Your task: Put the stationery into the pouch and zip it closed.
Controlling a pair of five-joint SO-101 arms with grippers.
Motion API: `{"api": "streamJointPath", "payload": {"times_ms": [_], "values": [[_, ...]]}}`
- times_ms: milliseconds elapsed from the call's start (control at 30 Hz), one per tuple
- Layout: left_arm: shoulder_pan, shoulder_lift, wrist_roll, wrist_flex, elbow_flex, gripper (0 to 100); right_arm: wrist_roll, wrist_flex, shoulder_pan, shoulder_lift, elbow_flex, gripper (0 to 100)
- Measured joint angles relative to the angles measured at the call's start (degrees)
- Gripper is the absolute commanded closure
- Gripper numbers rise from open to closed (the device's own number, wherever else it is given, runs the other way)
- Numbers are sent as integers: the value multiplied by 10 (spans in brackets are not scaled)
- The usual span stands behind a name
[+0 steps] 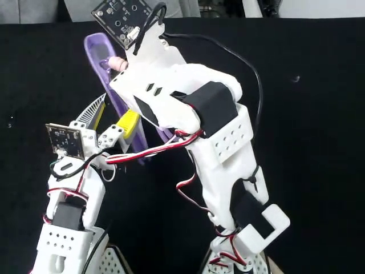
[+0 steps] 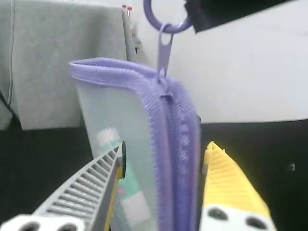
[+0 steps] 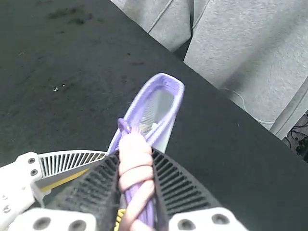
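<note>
The purple pouch (image 1: pixel 98 50) (image 2: pixel 120 106) (image 3: pixel 160 102) is held up above the black table. My left gripper (image 1: pixel 111 120) (image 2: pixel 163 154) is open around its lower part, with a grey ribbed finger (image 2: pixel 89 190) on one side and a yellow finger (image 2: pixel 226 178) on the other. The zip pull (image 2: pixel 163 45) sits at the pouch's far end. My right gripper (image 1: pixel 122 67) (image 3: pixel 134 156) is shut on a pink looped cord (image 3: pixel 135 166) at the pull's purple ring (image 2: pixel 166 17). A white and green item (image 2: pixel 120 190) shows through the pouch's mesh side.
The black table (image 1: pixel 308 114) stretches to the right and behind the arms. Grey fabric (image 3: pixel 250 53) hangs beyond its far edge. The right arm's white body (image 1: pixel 228 142) reaches over the pouch beside the left arm, and red and black cables (image 1: pixel 165 149) run between them.
</note>
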Motion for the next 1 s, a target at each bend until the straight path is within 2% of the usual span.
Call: {"api": "streamJointPath", "payload": {"times_ms": [200, 367, 567, 733, 1000], "values": [[0, 0, 0, -9, 2, 745, 0, 5, 0, 0, 0, 988], [0, 47, -8, -37, 1, 853, 0, 5, 0, 0, 0, 988], [1, 185, -33, -60, -65, 976, 0, 5, 0, 0, -4, 988], [5, 207, -7, -50, -90, 972, 0, 5, 4, 1, -24, 988], [8, 208, -3, -41, -98, 973, 0, -25, 75, 8, -38, 988]]}}
